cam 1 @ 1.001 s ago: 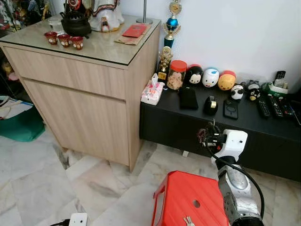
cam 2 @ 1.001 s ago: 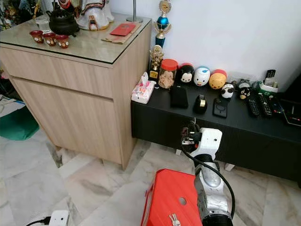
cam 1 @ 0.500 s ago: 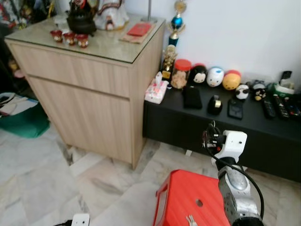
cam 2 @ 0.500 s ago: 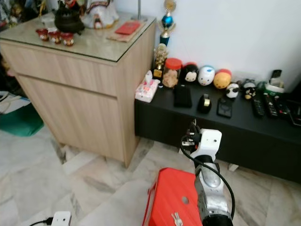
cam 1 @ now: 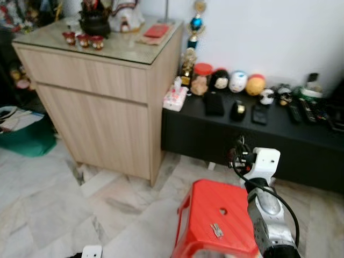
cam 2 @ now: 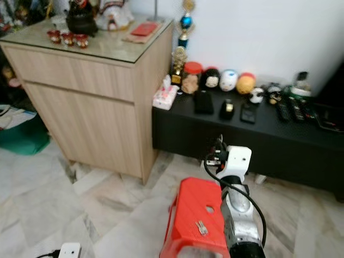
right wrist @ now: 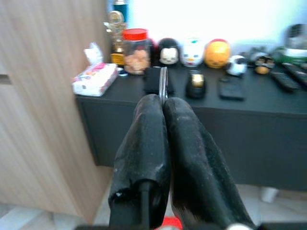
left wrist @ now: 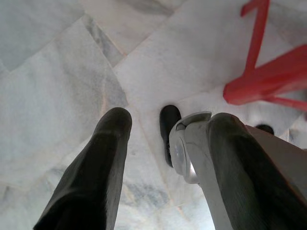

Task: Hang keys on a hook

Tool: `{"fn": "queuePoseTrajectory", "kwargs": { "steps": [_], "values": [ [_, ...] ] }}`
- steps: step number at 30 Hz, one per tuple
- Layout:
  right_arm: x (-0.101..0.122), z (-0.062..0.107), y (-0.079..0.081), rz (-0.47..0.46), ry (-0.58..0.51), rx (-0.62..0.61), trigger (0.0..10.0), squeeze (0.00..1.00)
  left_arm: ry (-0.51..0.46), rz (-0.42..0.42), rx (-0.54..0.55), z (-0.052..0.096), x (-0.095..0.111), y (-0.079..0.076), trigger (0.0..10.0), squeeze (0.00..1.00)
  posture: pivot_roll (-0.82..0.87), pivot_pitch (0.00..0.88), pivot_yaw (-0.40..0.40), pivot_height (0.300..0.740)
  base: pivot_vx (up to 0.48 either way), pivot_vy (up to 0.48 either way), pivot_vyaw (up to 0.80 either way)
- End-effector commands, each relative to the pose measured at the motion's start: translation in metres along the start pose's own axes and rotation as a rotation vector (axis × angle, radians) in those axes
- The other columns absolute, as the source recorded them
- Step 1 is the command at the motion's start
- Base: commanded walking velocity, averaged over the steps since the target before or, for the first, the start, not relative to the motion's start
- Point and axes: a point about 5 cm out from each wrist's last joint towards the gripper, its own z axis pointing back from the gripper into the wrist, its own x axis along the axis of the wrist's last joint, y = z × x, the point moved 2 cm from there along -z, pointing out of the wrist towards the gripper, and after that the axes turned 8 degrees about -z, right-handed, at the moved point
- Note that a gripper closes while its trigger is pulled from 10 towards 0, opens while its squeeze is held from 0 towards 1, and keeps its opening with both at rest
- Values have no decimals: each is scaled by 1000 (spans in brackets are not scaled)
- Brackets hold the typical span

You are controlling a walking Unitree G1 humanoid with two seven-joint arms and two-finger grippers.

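- Small silver keys [cam 1: 216, 230] lying flat on top of the red plastic stool [cam 1: 203, 210], close to the stool's round hole.
- Red plastic stool standing on the pale marble floor [cam 1: 48, 207], in front of the long black low cabinet [cam 1: 301, 145].
- Right gripper [right wrist: 163, 103] held up above the stool, pointing at the black cabinet, its 2 black fingers [right wrist: 149, 143] pressed together with a thin silver ring edge [right wrist: 163, 84] poking out between the tips.
- Left gripper [left wrist: 165, 124] hanging low over the marble floor beside the stool, its 2 black fingers [left wrist: 103, 158] spread apart, holding nothing.
- Tall light wooden cupboard [cam 1: 97, 102] left of the stool, touching the black cabinet.
- Row of round toy heads [cam 1: 237, 81] on the black cabinet, behind the stool.
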Motion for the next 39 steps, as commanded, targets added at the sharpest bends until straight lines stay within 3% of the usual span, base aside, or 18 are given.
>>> {"fn": "queuePoseTrajectory", "kwargs": {
  "steps": [1, 32, 39],
  "values": [
    [3, -1, -5, -8, -19, -22, 10000, 0, 20, 5, -4, 2, -7, -1, 10000, 0, 7, 0, -56, 740, -304, 0, 0],
    [5, -5, -4, -10, -14, -23, 10000, 0, 14, 18, 1, 0, -3, -1, 10000, 0, 13, 0, -73, 740, -304, 0, 0],
    [5, -5, -4, -9, -13, -24, 10000, 0, 15, 29, 20, 1, -3, 2, 10000, 0, 11, 0, -73, 740, -69, 0, 0]
  ]
}}
